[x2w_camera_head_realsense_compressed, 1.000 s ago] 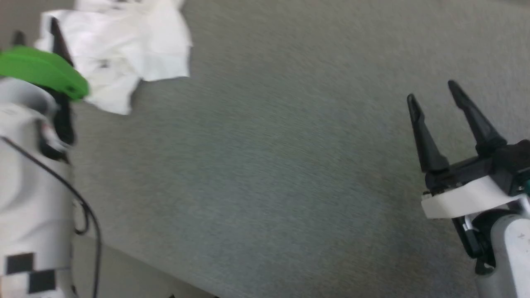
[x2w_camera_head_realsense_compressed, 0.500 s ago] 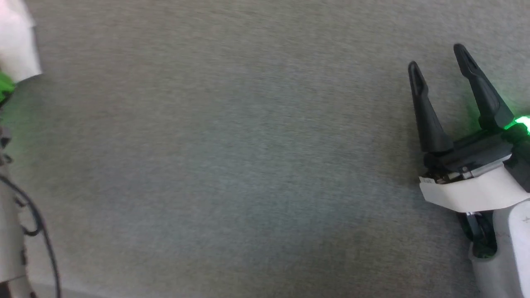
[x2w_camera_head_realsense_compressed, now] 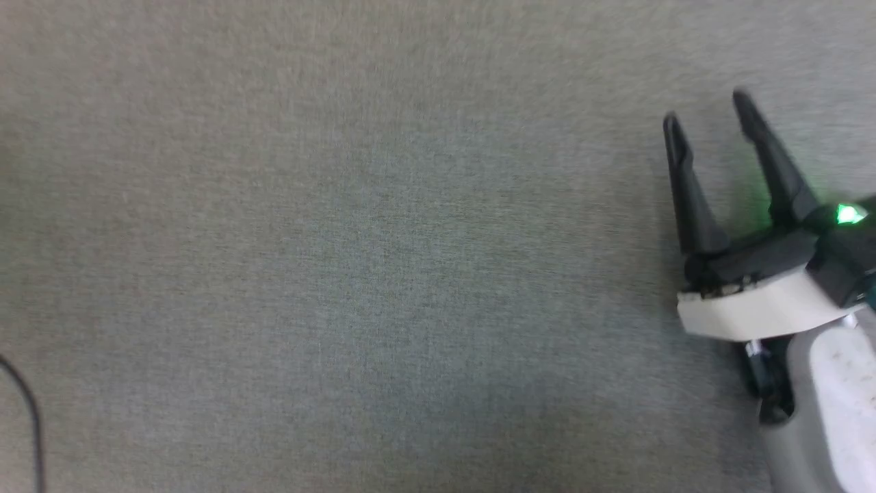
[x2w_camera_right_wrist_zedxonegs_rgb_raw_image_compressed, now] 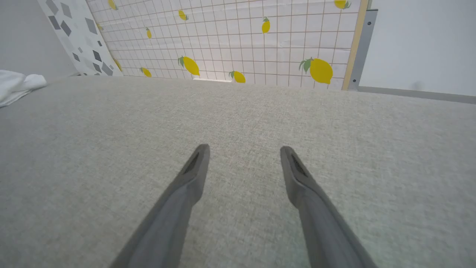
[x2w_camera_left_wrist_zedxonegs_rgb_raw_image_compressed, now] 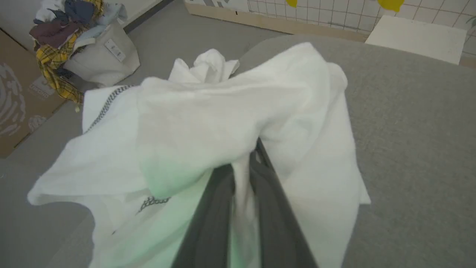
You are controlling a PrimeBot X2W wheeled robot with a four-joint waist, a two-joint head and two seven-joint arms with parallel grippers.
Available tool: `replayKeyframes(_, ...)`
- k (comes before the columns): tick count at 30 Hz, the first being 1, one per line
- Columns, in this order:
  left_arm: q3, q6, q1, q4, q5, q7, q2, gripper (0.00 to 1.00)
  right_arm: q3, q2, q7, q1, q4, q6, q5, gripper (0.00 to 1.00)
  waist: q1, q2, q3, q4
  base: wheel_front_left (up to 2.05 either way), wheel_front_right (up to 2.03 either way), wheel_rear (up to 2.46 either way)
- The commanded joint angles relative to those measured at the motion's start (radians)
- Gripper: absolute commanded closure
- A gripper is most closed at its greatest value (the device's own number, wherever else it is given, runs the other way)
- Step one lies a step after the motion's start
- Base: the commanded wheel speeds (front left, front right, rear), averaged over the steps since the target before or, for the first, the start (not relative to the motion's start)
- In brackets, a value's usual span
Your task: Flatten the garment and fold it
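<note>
The white shirt [x2w_camera_left_wrist_zedxonegs_rgb_raw_image_compressed: 208, 123] hangs bunched over my left gripper [x2w_camera_left_wrist_zedxonegs_rgb_raw_image_compressed: 243, 163], whose dark fingers are shut on a fold of its fabric; grey-and-white stitched seams show on its left side. A small white bit of the shirt [x2w_camera_right_wrist_zedxonegs_rgb_raw_image_compressed: 15, 87] also lies at the far left of the right wrist view. My right gripper [x2w_camera_head_realsense_compressed: 705, 113] stands open over bare grey fabric at the right of the head view, with nothing between its fingers [x2w_camera_right_wrist_zedxonegs_rgb_raw_image_compressed: 193, 175].
The grey fabric table [x2w_camera_head_realsense_compressed: 356, 260] spreads wide around the right gripper. A bag of mixed clothes [x2w_camera_left_wrist_zedxonegs_rgb_raw_image_compressed: 78, 41] and a cardboard box [x2w_camera_left_wrist_zedxonegs_rgb_raw_image_compressed: 15, 96] stand on the floor. A white box [x2w_camera_left_wrist_zedxonegs_rgb_raw_image_compressed: 416, 37] sits by a lemon-patterned wall [x2w_camera_right_wrist_zedxonegs_rgb_raw_image_compressed: 241, 41].
The head camera has swung right, so the shirt and the left arm have left its picture. The right gripper stays open but has moved sideways and lower.
</note>
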State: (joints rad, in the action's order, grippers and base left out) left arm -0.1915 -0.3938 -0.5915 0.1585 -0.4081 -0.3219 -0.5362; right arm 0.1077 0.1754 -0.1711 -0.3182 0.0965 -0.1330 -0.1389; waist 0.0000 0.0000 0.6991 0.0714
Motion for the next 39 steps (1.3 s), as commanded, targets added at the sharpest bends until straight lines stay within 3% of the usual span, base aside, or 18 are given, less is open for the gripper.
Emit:
replayKeyframes(1, 0.006, 0.017, -0.012, -0.005, 0.029, 0.046, -0.037, 1.0, -0.007, -0.004, 0.0, 0.06, -0.05, 0.002, -0.002, 0.0, 0.0, 0.0, -0.197, 0.015, 0.0, 0.0, 0.0)
replayKeyframes(7, 0.104, 0.13, -0.106, -0.02, 0.117, 0.184, -0.129, 1.0, -0.026, -0.057, -0.012, 0.129, -0.11, 0.002, 0.005, 0.0, 0.0, 0.0, -0.388, -0.024, 0.0, 0.0, 0.0)
replayKeyframes(11, 0.201, 0.201, -0.2, -0.042, 0.142, 0.218, -0.122, 1.0, -0.043, -0.084, -0.011, 0.178, -0.132, 0.002, 0.014, 0.0, 0.0, 0.0, -0.487, -0.062, 0.0, 0.0, 0.0)
replayKeyframes(14, 0.28, 0.246, -0.275, -0.06, 0.151, 0.229, -0.083, 1.0, -0.049, -0.098, -0.008, 0.208, -0.142, 0.002, 0.021, 0.0, 0.0, 0.0, -0.55, -0.1, 0.0, 0.0, 0.0)
replayKeyframes(25, 0.518, 0.336, -0.415, -0.119, 0.111, 0.172, 0.15, 1.0, -0.042, -0.121, 0.023, 0.267, -0.131, 0.002, 0.036, 0.0, 0.0, 0.0, -0.658, -0.261, 0.0, 0.0, 0.0)
replayKeyframes(32, 0.631, 0.369, -0.298, -0.116, 0.041, 0.085, 0.241, 1.0, -0.043, -0.123, 0.041, 0.289, -0.114, 0.002, 0.036, 0.0, 0.0, 0.0, -0.655, -0.352, 0.0, 0.0, 0.0)
replayKeyframes(39, 0.723, 0.354, -0.042, -0.005, -0.024, -0.043, 0.249, 1.0, -0.04, -0.125, 0.048, 0.297, -0.105, 0.002, 0.025, 0.0, 0.0, 0.0, -0.627, -0.408, 0.0, 0.0, 0.0)
